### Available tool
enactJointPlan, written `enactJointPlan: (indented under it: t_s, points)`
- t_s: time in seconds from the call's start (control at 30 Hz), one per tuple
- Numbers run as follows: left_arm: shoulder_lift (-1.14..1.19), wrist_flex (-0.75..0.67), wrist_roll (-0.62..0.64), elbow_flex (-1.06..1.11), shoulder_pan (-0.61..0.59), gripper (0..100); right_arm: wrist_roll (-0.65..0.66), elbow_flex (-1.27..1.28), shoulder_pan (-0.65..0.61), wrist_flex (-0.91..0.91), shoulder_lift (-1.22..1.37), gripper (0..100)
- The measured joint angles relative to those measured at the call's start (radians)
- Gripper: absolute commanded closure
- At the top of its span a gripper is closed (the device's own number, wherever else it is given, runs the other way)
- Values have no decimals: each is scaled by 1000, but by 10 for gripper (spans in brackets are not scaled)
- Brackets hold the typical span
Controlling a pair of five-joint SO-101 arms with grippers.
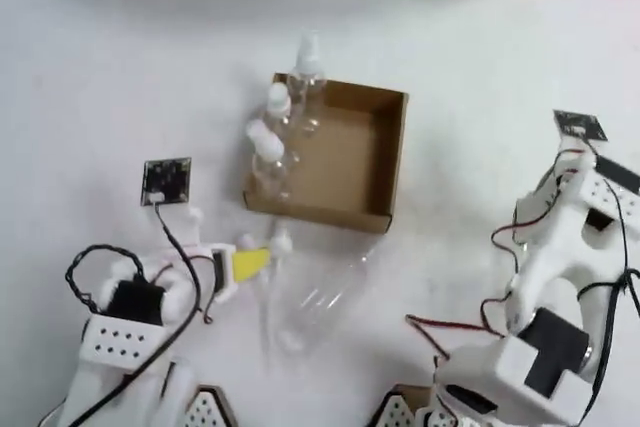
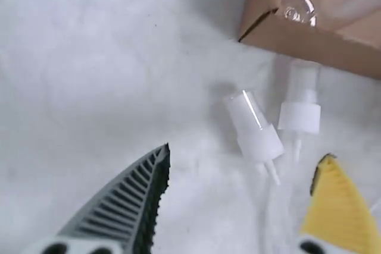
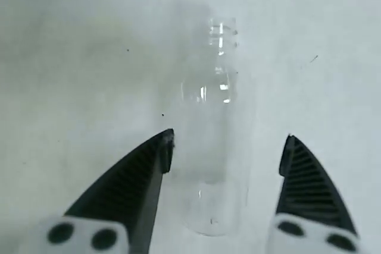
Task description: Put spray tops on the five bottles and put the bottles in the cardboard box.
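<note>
The left tool [image 2: 244, 153] is spread wide, its grey and yellow halves well apart, low over the surface [image 1: 120, 67] just outside the cardboard box [image 2: 309, 40]. Two loose spray tops [image 2: 256, 126] lie side by side between the tool and the near corner of the box, their thin tubes pointing back toward the tool; it touches neither. The right tool [image 3: 230, 135] is likewise agape, set to either side of a bare bottle [image 3: 215, 105] that lies on its side on the surface, well away from the box, off to its right, with its threaded neck pointing away from the tool and nothing gripping it. Inside the box, three capped bottles [image 1: 270, 142] stand in a row against one wall. By my reading the work is a little past halfway, and the step in hand is fitting a top to the fourth bottle. The next move likely calls for the right tool to close on the clear body and raise it with the neck presented, while the left pinches one top by its collar, keeping the tube free to drop into the neck.
</note>
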Motion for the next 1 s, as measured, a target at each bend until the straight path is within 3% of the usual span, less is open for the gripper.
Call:
enactJointPlan:
  t_s: [0.3,0.63,1.0]
  points:
    - [0,0,0,0,0,637,0,32,-2,-133,48,758]
    - [0,0,0,0,0,637,0,34,-11,-143,97,757]
    - [0,0,-40,0,0,637,-255,35,-8,-143,97,755]
